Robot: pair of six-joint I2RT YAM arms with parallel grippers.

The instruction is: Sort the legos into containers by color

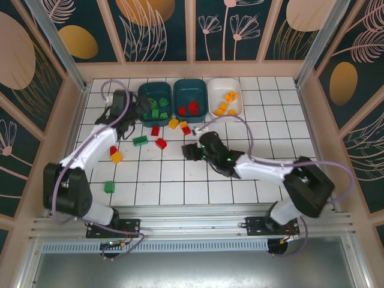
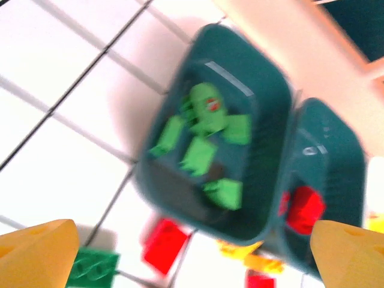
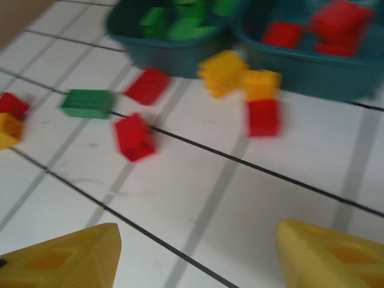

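Observation:
Three containers stand in a row at the back: a teal tub (image 1: 144,96) with green legos, a teal tub (image 1: 179,97) with red ones, and a white tub (image 1: 217,90) with orange ones. Loose legos lie in front: a red one (image 1: 155,131), a green one (image 1: 140,141), another red one (image 1: 161,143), a yellow one (image 1: 173,123). My left gripper (image 1: 133,115) hangs open by the green tub (image 2: 264,198), nothing between its fingers (image 2: 36,252). My right gripper (image 1: 191,151) is open and empty over bare tiles, short of a red lego (image 3: 134,137).
Farther left lie a red lego (image 1: 113,150) and a yellow one (image 1: 116,157) side by side, and a lone green lego (image 1: 109,187) nearer the front. Wooden walls and metal posts fence the tiled table (image 1: 270,150).

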